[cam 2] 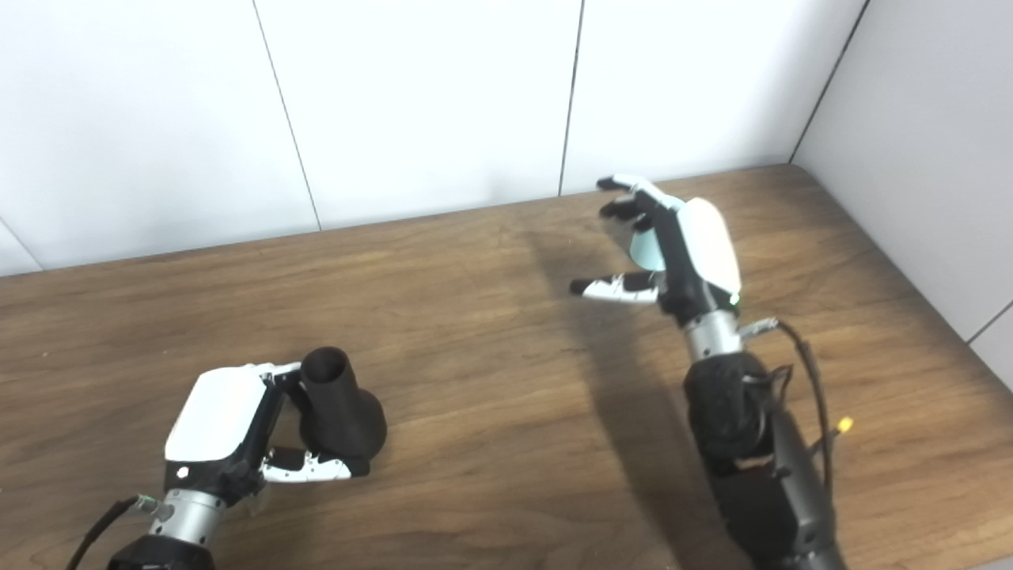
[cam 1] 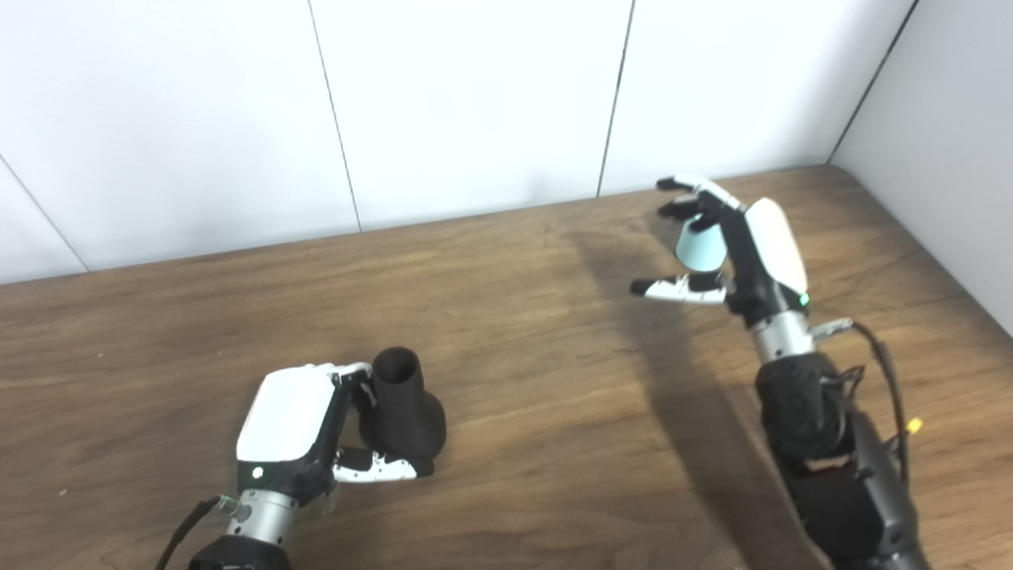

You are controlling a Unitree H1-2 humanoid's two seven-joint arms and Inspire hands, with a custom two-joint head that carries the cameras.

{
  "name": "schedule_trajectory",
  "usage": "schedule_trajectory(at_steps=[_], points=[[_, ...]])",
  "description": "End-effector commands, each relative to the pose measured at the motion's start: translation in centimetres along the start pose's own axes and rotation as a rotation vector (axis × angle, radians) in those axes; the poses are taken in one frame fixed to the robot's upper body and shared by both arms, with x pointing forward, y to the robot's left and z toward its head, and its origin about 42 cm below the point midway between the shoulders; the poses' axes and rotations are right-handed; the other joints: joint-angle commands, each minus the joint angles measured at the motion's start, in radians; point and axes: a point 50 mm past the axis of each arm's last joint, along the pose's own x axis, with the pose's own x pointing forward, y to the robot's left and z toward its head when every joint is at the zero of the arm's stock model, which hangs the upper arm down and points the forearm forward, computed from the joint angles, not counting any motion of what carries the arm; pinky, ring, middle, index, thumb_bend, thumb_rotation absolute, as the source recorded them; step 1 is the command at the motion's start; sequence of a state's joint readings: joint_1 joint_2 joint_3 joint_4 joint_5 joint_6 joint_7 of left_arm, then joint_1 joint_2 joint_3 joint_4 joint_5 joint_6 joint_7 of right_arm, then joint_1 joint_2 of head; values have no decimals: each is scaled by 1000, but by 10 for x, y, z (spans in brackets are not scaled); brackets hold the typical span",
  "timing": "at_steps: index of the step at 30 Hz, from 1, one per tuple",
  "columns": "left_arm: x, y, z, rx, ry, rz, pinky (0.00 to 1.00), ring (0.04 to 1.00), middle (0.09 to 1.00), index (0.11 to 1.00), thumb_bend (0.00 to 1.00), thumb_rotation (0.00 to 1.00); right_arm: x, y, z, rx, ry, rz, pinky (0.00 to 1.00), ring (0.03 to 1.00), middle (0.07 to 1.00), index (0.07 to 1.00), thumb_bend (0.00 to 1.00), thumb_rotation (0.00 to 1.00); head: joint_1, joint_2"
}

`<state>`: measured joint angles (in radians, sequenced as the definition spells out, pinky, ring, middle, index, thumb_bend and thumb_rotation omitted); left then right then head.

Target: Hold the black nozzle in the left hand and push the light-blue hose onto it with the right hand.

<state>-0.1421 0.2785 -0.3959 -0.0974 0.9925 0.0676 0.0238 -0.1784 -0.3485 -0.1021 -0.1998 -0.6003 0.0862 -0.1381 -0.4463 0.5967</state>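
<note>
Nozzle first: the black nozzle is at the near left of the wooden counter, standing with its wide base down and its open narrow end pointing up and a bit away from the robot. The left hand is wrapped around it from the left side, thumb across the front of the base and fingers behind, so I'd call that a proper grip, though I can't tell if the base is resting on the counter or just lifted off it.

The light-blue hose is way over on the far right, standing on the counter behind the right hand. Only a short pale blue stub shows between the fingers above and the thumb below. The fingers look fairly spread, and the piece is beyond the open hand, so it isn't holding it.

So only the nozzle pickup looks done, and the actual joining hasn't begun, since the two parts are well apart. My guess for the next move: get the right hand around the hose and grasp it, bring it across toward the left, turn the hose so its open end faces the nozzle's mouth, line up the two axes, then push straight on while the left hand braces. A loose grip on the hose could let it tilt or slip.
</note>
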Motion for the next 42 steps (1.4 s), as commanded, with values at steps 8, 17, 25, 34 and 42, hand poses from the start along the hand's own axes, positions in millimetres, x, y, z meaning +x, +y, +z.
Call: schedule_trajectory(at_steps=[8, 17, 25, 34, 42], points=[[-10, -7, -12, 10, 42, -69, 671, 605, 503, 479, 523, 0, 52, -48, 12, -185, -63, -57, 610, 736, 737, 772, 828, 93, -27, -9], [-12, -7, -12, 5, 47, -71, 666, 599, 486, 486, 525, 0, 99, -67, 11, -394, 28, 123, 848, 925, 874, 859, 875, 186, -32, -8], [-13, -5, -12, 6, 52, -77, 659, 602, 486, 487, 525, 0, 139, -66, -11, -458, 176, 272, 909, 972, 911, 881, 932, 191, -27, -3], [-13, -8, -13, 11, 50, -76, 652, 599, 490, 485, 524, 0, 161, -60, -34, -513, 268, 417, 944, 992, 926, 875, 987, 199, -12, -11], [-13, -10, -12, 8, 47, -76, 664, 597, 490, 485, 524, 0, 165, -51, -49, -493, 345, 511, 858, 957, 939, 886, 994, 130, -5, -8]])
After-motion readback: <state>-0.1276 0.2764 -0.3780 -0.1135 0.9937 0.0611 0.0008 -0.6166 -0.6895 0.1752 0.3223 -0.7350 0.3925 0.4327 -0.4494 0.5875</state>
